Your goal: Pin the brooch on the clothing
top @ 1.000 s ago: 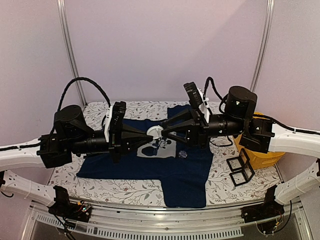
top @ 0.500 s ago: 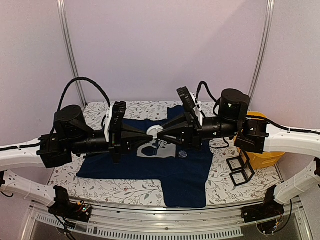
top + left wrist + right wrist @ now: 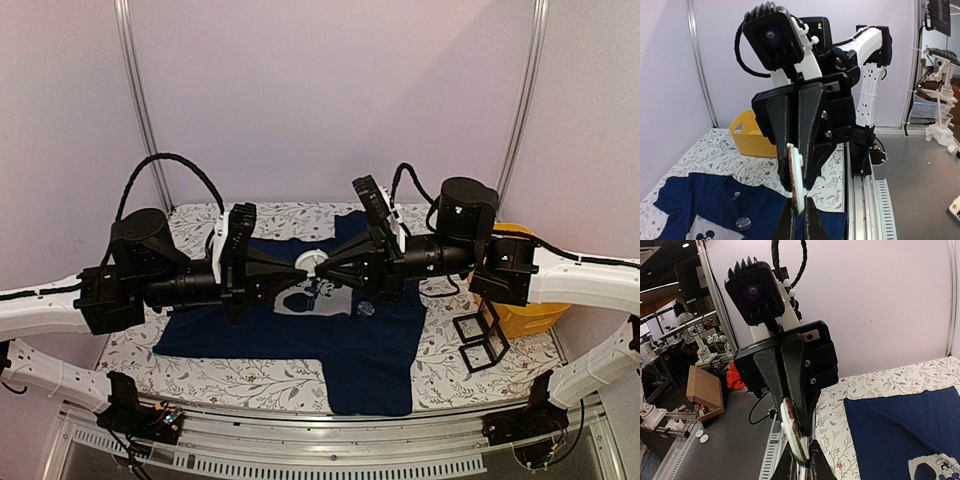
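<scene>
Lying flat on the table is the clothing point(image 3: 370, 350), a navy T-shirt with a pale mouse print point(image 3: 315, 298). Both arms meet tip to tip in the air above its chest. Between them is the brooch point(image 3: 310, 262), a round white disc held on edge. My left gripper point(image 3: 303, 268) is shut on the brooch point(image 3: 796, 175) from the left. My right gripper point(image 3: 322, 268) has its fingers pinched on the same brooch point(image 3: 792, 432) from the right. The brooch's face and pin are hidden by the fingers.
A small dark round badge point(image 3: 366, 309) rests on the shirt right of the print. A yellow basket point(image 3: 520, 300) stands at the table's right edge, with black wire-frame cubes point(image 3: 480, 340) in front of it. The cloth under the shirt is floral.
The right arm has barely moved, but its jaws have closed onto the brooch that the left gripper holds. The left arm has stayed put.
</scene>
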`<state>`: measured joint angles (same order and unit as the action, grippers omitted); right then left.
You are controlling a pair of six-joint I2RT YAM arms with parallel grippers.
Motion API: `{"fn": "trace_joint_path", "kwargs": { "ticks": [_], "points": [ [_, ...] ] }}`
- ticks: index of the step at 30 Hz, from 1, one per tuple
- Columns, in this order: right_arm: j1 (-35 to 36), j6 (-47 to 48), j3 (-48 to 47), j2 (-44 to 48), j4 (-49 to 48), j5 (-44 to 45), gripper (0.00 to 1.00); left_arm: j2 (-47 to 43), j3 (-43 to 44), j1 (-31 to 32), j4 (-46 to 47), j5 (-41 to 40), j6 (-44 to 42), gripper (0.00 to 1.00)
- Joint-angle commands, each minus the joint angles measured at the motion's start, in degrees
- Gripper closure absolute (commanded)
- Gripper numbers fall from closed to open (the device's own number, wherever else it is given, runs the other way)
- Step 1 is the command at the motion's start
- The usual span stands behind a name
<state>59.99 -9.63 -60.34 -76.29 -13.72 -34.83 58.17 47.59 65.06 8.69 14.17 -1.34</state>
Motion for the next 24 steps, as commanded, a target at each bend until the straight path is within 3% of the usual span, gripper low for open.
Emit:
{"fn": "trace_joint_path", "kwargs": {
  "ticks": [1,8,12,18,24],
  "points": [
    [0.3,-1.2,-2.2,-0.3,0.7,3.8,0.95,1.5,1.2,2.4,-2.1,0.3,-3.2,1.0],
    [0.3,-0.8,-4.3,-1.4,4.8,7.4,0.93,2.9,2.0,3.4,-2.9,-0.7,-4.4,1.0],
    [0.4,1.1,-5.2,-1.8,7.7,7.0,0.87,2.2,1.5,3.4,-2.1,-2.6,-4.2,1.0],
    [0.9,8.7,-6.3,-0.8,15.7,5.3,0.66,-1.7,-0.5,3.4,-1.0,-10.6,-4.0,1.0],
    [0.9,14.5,-5.7,3.0,19.3,1.1,0.43,-3.6,-1.1,3.4,-1.5,-10.8,-4.1,1.0]
  ]
}}
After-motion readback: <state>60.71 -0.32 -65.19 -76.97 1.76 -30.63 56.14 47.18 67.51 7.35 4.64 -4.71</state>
